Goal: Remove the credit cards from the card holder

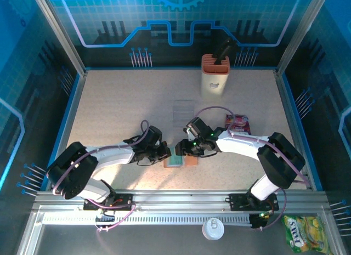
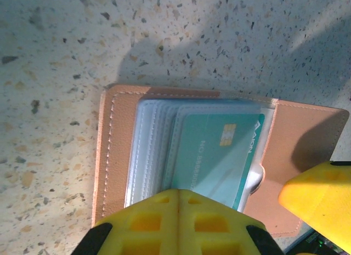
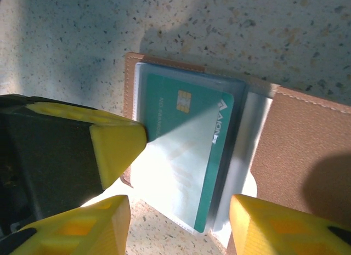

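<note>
The card holder (image 2: 112,145) lies open on the speckled table, tan leather outside, with clear sleeves inside. A teal credit card (image 2: 219,151) with a gold chip sits in the top sleeve. My left gripper (image 2: 178,193) is shut, and its joined yellow tips rest on the sleeves' near edge. In the right wrist view that same left gripper (image 3: 118,145) presses at the holder's (image 3: 307,151) left edge. My right gripper (image 3: 178,214) is open, with one finger on each side of the near end of the card (image 3: 186,134). From above, both grippers meet over the holder (image 1: 189,162).
An upright orange-and-cream box (image 1: 215,77) stands at the back. A purple-red snack packet (image 1: 238,123) lies just behind my right arm. A clear flat piece (image 1: 184,109) lies mid-table. A white lid (image 1: 213,228) and a yellow-green packet (image 1: 306,233) sit by the front rail.
</note>
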